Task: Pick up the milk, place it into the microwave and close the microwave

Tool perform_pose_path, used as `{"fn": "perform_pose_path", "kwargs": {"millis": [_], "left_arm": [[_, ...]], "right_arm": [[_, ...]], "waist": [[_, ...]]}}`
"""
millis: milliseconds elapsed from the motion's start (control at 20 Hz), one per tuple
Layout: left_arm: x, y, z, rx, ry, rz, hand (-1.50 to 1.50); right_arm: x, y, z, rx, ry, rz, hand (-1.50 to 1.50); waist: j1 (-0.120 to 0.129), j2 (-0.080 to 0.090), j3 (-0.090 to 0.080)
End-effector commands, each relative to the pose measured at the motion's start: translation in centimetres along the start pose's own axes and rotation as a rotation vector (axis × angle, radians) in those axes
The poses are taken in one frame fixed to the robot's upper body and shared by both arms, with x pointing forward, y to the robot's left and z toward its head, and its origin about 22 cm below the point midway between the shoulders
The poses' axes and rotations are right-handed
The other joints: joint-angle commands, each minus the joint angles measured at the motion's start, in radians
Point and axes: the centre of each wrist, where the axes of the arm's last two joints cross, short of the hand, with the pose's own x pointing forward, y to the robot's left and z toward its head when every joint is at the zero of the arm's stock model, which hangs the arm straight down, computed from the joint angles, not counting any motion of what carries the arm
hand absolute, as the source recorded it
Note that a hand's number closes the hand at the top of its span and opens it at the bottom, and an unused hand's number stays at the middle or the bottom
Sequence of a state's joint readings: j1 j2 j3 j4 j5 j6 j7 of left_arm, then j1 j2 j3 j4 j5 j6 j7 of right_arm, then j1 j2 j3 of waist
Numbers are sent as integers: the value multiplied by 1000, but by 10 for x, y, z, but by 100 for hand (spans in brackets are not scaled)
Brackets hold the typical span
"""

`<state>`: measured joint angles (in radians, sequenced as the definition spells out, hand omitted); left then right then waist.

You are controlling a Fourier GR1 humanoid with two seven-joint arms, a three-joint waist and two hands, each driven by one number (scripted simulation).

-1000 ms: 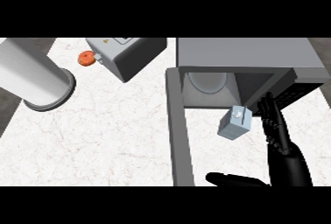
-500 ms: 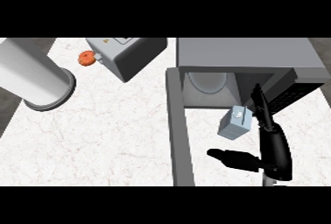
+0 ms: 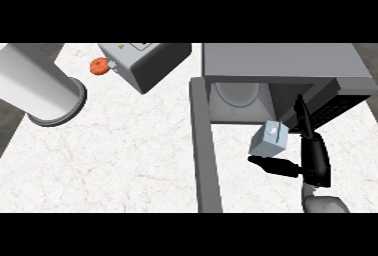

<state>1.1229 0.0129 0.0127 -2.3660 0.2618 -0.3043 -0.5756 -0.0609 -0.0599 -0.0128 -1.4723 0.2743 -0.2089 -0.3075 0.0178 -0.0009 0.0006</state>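
The milk (image 3: 269, 140) is a small pale blue carton standing on the counter just in front of the microwave's (image 3: 280, 62) open mouth. The microwave door (image 3: 206, 155) is swung wide open and runs down the view as a grey strip left of the carton. My right hand (image 3: 316, 157) is close to the carton's right side. Its straight fingers (image 3: 301, 114) point up toward the microwave's control panel, and its thumb (image 3: 272, 165) sticks out left below the carton. The hand is open and holds nothing. My left hand does not show.
A round white plate (image 3: 236, 93) lies inside the microwave. A big white cylinder (image 3: 40, 92) stands at the left. At the top, a grey box-shaped appliance (image 3: 144, 62) has a small orange thing (image 3: 98, 66) beside it. White counter (image 3: 125, 160) spreads left of the door.
My right hand has come up from the lower edge and moved forward, ending beside the milk with its thumb spread under it. The carton has not moved.
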Motion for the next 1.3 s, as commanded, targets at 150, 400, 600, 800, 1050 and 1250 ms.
{"fn": "perform_pose_path", "kwargs": {"millis": [150,400,600,800,1050,1250], "left_arm": [[3,-2,-1,-3,-26,7,-150],[5,2,8,-3,-17,23,-150],[13,14,7,0,-20,12,-150],[8,19,8,5,-15,14,-150],[10,8,11,3,-14,19,-150],[-5,7,15,-3,-28,47,-150]], "right_arm": [[-40,-1,6,56,7,-23,-150],[-60,10,-2,106,44,-45,-150],[-72,25,19,111,57,-32,-150],[-90,27,29,91,60,4,150],[-102,7,2,71,51,134,-150],[-109,14,1,101,32,247,150]], "waist": [[-2,0,0],[5,1,0],[-1,1,0],[-4,2,0],[6,3,1],[10,2,0]]}}
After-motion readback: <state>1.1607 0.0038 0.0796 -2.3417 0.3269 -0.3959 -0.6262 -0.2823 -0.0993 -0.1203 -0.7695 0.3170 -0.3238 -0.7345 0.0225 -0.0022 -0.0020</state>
